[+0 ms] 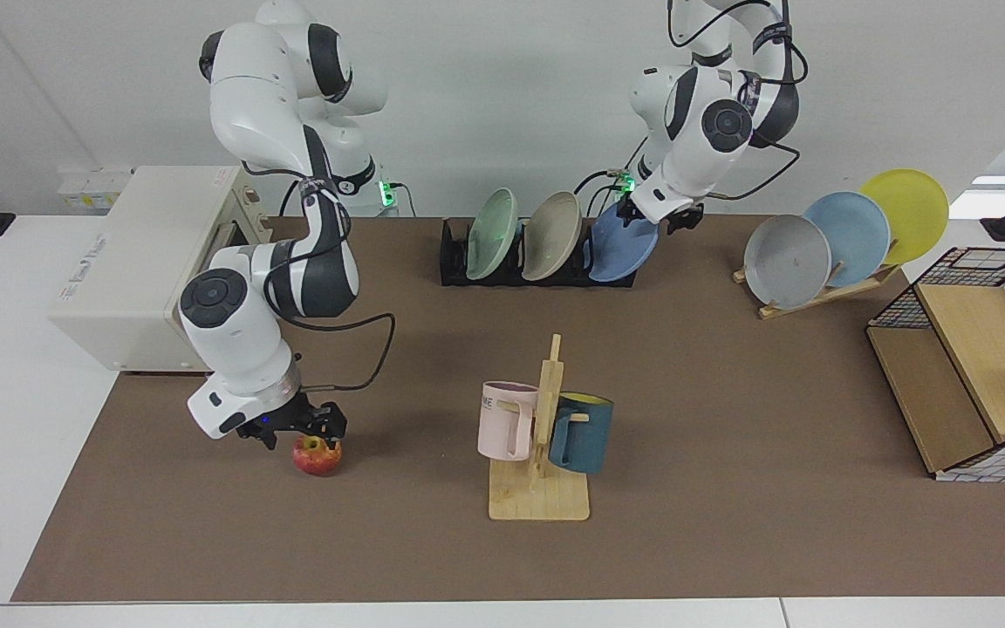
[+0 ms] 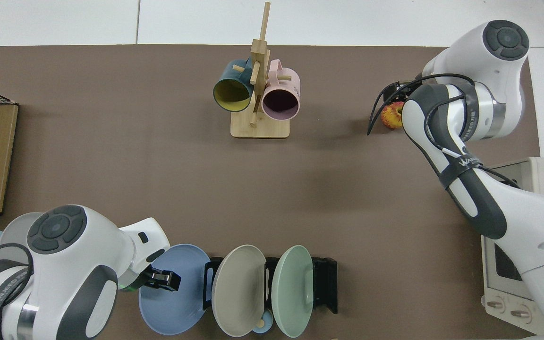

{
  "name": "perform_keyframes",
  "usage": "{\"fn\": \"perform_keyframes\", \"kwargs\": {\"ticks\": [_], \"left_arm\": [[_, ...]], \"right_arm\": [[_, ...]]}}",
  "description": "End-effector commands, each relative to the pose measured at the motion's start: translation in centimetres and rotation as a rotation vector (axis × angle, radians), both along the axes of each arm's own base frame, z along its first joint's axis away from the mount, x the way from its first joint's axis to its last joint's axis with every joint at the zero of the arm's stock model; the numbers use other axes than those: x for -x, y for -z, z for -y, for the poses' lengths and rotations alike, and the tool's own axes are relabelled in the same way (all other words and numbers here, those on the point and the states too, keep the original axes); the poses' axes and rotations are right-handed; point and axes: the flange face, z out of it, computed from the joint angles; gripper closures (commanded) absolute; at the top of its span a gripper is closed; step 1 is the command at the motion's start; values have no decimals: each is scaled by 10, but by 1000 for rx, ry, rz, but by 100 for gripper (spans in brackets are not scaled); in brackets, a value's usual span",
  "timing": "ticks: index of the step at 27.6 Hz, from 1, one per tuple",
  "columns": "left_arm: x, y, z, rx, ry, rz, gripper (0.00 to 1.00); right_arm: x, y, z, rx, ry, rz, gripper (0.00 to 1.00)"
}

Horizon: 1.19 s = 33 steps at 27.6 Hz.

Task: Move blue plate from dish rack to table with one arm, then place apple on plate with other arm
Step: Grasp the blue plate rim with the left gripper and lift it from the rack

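Seemingly both grippers [image 1: 297,429] [image 1: 675,218] near targets: apple [image 1: 317,457], blue plate [image 1: 620,249].

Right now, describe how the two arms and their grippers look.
Both arms have glossy white rounded shells with dark grey joint sections, round dark end caps, and a loose black cable. The arms carry grey lettering. The left gripper and right gripper are small, black and two-fingered. Green lights glow at the bases.
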Motion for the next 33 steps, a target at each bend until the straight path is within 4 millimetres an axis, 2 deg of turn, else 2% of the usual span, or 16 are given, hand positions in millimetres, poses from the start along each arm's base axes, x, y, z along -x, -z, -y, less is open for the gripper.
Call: {"fn": "perform_keyframes", "kwargs": {"ticks": [1,4,10,16,31,32,33], "left_arm": [[11,-1,4,22,-7,17,71],[11,-2,5,23,-3,19,83],[9,-3,5,25,-2,17,90],[1,-14,2,27,-22,28,98],[-33,-75,-9,-65,28,151,99],[-37,-78,-10,-65,28,158,99],[-40,-81,-11,-62,24,162,99]], "right_arm": [[1,16,-2,16,3,15,0],[1,29,1,23,-2,3,0],[1,48,-4,22,-6,-17,0],[1,60,-3,22,-6,-32,0],[4,80,-2,26,-4,-51,0],[4,80,-2,26,-6,-52,1],[4,79,-2,26,-6,-51,8]]}}
